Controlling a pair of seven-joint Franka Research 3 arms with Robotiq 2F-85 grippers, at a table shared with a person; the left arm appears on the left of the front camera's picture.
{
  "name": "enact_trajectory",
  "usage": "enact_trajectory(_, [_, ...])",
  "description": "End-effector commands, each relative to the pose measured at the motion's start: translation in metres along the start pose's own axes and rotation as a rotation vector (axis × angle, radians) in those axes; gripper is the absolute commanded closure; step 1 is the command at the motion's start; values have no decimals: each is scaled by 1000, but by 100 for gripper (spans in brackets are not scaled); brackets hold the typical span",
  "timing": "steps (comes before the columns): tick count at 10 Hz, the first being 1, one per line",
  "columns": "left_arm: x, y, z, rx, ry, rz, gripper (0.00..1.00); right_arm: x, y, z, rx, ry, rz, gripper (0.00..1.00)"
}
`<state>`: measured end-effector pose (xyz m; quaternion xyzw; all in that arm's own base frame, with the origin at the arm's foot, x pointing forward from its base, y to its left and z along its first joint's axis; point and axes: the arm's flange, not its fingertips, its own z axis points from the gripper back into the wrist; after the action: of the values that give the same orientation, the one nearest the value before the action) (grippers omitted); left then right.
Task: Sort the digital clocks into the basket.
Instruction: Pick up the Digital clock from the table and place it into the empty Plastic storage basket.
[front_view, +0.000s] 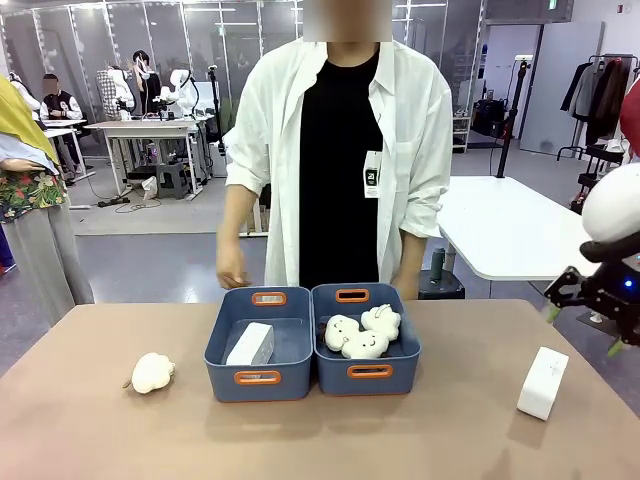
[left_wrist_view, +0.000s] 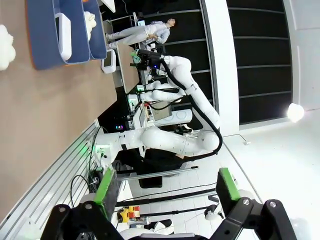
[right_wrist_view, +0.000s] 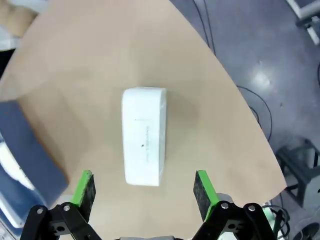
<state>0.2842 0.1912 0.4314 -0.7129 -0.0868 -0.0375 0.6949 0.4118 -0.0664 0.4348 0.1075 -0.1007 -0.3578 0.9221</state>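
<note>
One digital clock (front_view: 251, 345), a white block, lies inside the left blue basket (front_view: 222, 384) at the table's middle. A second digital clock (front_view: 543, 382) stands on the bare table at the right; from above it is a white rounded block (right_wrist_view: 144, 142). My right gripper (front_view: 584, 330) hovers open above and just right of that clock, which lies a little ahead of its green pads (right_wrist_view: 85, 192). My left gripper (left_wrist_view: 167, 192) is open, holds nothing and is off the table's edge. The basket (left_wrist_view: 50, 35) shows far off at the top left of the left wrist view.
A second blue bin (front_view: 400, 372) beside the basket holds three cream plush toys (front_view: 362, 333). Another plush toy (front_view: 152, 372) lies on the table at the left. A person stands behind the bins with one hand (front_view: 232, 270) hanging near the far edge.
</note>
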Motion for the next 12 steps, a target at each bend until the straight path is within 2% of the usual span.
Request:
enact_trajectory(1, [0,-3,1,12,-16,4,0,-2,11,-16,-35,-1,-82,0])
enact_trajectory(5, [0,-3,1,12,-16,4,0,-7,25,-69,-77,54,-128,0])
enact_trajectory(6, [0,-3,1,12,-16,4,0,-9,26,-81,-94,75,-122,0])
enact_trajectory(7, [0,-3,1,12,-16,4,0,-9,29,-93,-51,70,-107,0])
enact_trajectory(10, [0,-3,1,12,-16,4,0,-12,29,-124,-114,121,-71,0])
enact_trajectory(12, [0,-3,1,12,-16,4,0,-12,27,-131,-139,116,-51,20])
